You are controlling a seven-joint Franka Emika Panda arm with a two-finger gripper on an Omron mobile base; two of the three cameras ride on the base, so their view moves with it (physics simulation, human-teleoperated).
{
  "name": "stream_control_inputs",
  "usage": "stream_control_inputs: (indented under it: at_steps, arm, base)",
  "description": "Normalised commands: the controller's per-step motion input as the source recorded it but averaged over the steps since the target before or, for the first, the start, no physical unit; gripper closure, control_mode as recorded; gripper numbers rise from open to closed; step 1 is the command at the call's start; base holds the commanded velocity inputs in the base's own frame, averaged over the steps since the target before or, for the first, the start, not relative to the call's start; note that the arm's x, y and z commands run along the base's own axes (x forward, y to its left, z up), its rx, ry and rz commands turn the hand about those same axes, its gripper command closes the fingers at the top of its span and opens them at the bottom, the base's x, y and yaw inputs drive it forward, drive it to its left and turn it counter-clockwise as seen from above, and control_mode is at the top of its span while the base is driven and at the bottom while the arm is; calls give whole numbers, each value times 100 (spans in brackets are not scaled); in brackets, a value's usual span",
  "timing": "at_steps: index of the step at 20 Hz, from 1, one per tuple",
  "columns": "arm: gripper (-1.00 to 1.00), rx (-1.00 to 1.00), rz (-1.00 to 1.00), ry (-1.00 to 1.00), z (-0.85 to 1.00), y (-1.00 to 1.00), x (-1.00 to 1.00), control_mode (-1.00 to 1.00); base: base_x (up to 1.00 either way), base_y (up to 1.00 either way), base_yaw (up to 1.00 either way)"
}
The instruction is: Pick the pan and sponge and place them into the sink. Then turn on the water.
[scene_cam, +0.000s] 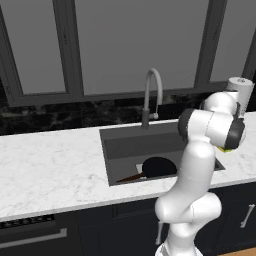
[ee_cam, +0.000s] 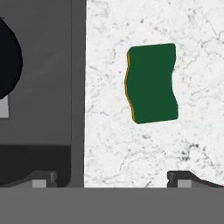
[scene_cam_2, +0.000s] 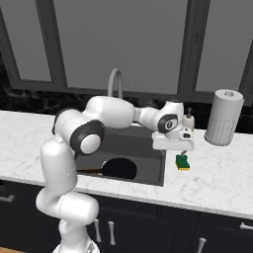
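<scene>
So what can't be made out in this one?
- Sponge, left base view: mostly behind the arm; a yellow-green sliver shows.
- Pan, hand view: cut off by the left edge; handle out of frame.
- Sink floor, right base view: partly behind the arm.
- Gripper: its height above the sponge can't be judged.

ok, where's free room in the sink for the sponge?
Sink: bare floor behind and left of the pan, below the faucet. Front is crowded by the pan and its handle. The open gripper hangs above the sponge, on marble right of the basin.
</scene>
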Motion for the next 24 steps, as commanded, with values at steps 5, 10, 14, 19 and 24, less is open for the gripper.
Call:
stream_control_inputs:
  at_steps: [5, 10, 14, 19, 24]
  arm:
    - [-100, 0, 0, 6, -14, -8, 6, -100]
    - [-100, 0, 0, 3, -18, -14, 14, -100]
    - [-100, 1, 0, 2, -22, -13, 16, -100]
    - [-100, 1, 0, 2, -23, -12, 16, -100]
    - [-100, 1, 0, 4, -20, -10, 17, -100]
  base:
    - [0, 0, 0]
    - [0, 0, 0]
    - [0, 0, 0]
    - [0, 0, 0]
    - [0, 0, 0]
